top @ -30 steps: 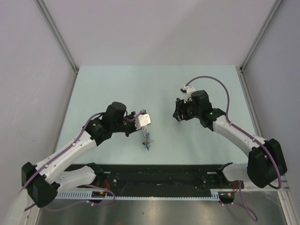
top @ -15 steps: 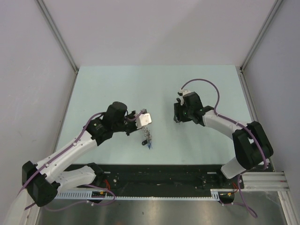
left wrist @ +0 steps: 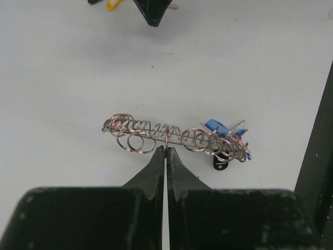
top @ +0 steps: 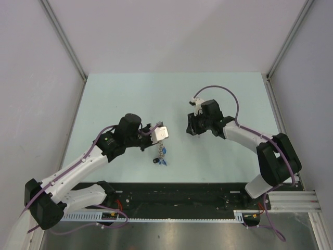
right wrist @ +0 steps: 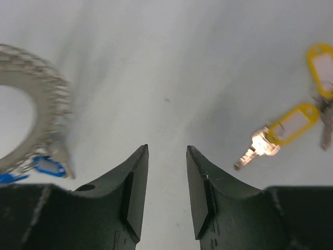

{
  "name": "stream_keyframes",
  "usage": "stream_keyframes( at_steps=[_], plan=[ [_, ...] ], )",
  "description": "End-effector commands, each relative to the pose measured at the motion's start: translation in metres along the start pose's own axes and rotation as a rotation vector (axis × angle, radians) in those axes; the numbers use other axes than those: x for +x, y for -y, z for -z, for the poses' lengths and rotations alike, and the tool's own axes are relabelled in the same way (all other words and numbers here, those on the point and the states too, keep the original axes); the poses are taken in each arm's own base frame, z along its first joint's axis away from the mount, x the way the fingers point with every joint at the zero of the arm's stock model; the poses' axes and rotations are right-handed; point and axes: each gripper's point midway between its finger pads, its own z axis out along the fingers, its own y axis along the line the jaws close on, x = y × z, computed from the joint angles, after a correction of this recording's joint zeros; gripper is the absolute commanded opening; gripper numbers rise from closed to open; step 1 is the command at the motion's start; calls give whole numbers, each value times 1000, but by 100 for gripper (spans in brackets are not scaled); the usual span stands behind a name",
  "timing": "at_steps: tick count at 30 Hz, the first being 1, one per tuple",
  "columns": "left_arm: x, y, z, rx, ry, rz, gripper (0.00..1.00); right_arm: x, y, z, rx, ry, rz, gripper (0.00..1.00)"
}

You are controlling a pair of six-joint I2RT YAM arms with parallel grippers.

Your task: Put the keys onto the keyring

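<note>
My left gripper is shut on the rim of the keyring, which hangs edge-on just above the table. In the left wrist view my left gripper pinches the keyring among its fringe of small silvery rings. A blue-headed key and a black-headed one hang at its right end. My right gripper is open and empty, low over the table. Two keys with yellow heads lie to its right, and the keyring is at its left. In the top view my right gripper covers the yellow keys.
The pale green table has grey walls on three sides. A black rail runs along its near edge, close to the hanging keyring. My right gripper's fingertip shows at the top of the left wrist view.
My right gripper has moved left, toward the keyring and my left gripper. The hanging keyring has swung slightly. My left arm has barely moved.
</note>
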Motion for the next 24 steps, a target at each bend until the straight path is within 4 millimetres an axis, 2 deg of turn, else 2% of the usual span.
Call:
stream_keyframes(
  at_steps=[1,2,5,10,12,20,24],
  plan=[
    [-25,-4,3,-9,98,-38,0,-57,-72,42,-305,221,248,41],
    [-27,-3,3,-5,110,-35,0,-65,-87,56,-368,276,281,41],
    [-33,1,5,15,138,-33,0,-73,-110,81,-443,357,401,41],
    [-44,8,9,58,184,-26,0,-72,-149,113,-537,430,564,42],
    [-49,12,10,85,199,-22,0,-70,-157,123,-561,445,598,42],
    [-71,26,19,173,294,-20,0,-53,-189,137,-649,469,763,42],
    [-73,28,21,182,310,-15,0,-42,-194,135,-680,441,805,42]
  ],
)
